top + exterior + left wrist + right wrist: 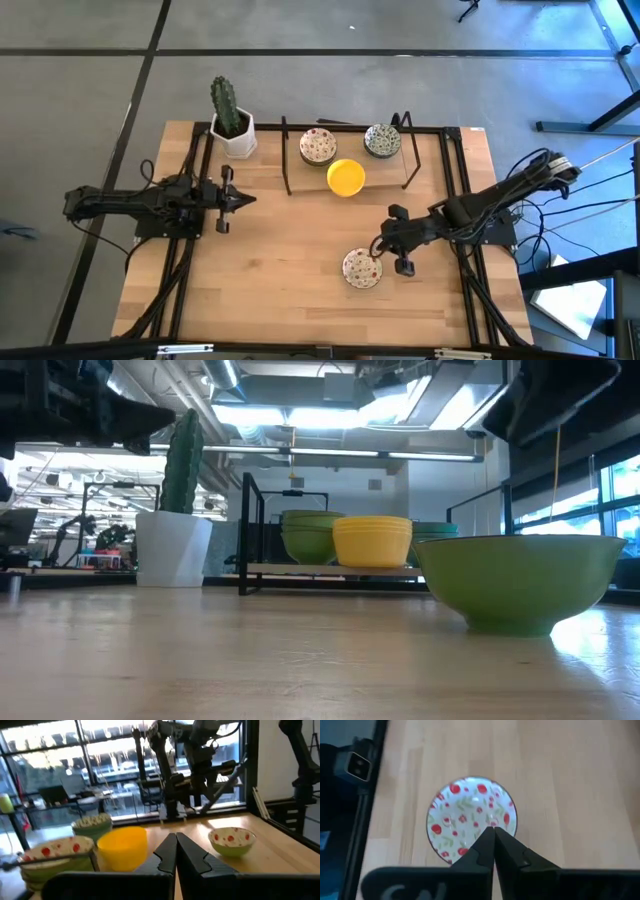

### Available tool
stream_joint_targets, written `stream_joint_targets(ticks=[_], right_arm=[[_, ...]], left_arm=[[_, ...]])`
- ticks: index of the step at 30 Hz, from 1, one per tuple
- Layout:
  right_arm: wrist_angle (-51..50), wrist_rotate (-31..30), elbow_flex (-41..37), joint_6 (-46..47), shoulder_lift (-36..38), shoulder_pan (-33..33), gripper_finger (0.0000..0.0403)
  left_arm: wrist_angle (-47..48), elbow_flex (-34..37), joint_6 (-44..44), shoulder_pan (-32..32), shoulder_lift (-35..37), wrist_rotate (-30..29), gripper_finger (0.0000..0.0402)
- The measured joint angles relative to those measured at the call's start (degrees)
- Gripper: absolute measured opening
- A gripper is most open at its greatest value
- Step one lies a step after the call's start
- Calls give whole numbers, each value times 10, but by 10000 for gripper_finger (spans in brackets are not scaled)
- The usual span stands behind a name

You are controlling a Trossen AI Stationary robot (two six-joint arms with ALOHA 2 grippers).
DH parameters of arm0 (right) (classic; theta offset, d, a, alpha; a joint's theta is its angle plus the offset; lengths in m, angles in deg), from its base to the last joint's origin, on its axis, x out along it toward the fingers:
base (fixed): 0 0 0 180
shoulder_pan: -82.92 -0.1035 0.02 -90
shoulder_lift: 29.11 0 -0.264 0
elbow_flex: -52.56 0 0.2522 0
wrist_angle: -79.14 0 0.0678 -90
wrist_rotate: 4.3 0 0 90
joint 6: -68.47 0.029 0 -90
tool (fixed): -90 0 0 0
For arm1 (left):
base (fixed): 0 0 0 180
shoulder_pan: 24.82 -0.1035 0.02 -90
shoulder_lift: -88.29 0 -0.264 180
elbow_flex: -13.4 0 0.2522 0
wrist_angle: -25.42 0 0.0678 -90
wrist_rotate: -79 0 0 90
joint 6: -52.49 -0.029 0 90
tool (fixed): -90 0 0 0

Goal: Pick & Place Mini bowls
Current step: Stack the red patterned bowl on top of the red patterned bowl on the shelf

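One mini bowl [362,268], white with red flowers inside and green outside, rests on its base on the table's near right part; it also shows as bowl [470,820] and bowl [520,580]. My right gripper [378,247] is shut and slants down above that bowl's far right rim, fingertips [493,829] over it and apart from it. More mini bowls sit at the black rack [288,160]: a red-flowered stack [318,146], a green-grey stack [382,140] and a yellow stack [346,177]. My left gripper [248,200] is shut and points level toward the table's right, holding nothing.
A cactus in a white pot [232,125] stands at the far left corner, just beyond my left gripper. Black rails [455,170] run along the table's left and right sides. Bare wood [280,260] lies between the two arms.
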Motion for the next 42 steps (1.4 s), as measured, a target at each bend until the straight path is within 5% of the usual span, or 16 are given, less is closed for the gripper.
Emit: stream_joint_targets(ticks=[4,13,18,36,42], right_arm=[[-8,15,0,48,-18,0,33],[-22,35,-1,109,-96,22,198],[-22,41,-1,109,-137,43,247],[5,66,-1,76,-224,58,253],[9,66,-1,82,-225,58,191]], left_arm=[[20,0,24,0,0,-2,4],[38,0,53,0,-1,-3,5],[43,0,65,0,-1,-3,4],[61,0,65,0,-1,-6,6],[63,0,65,0,-1,-6,5]])
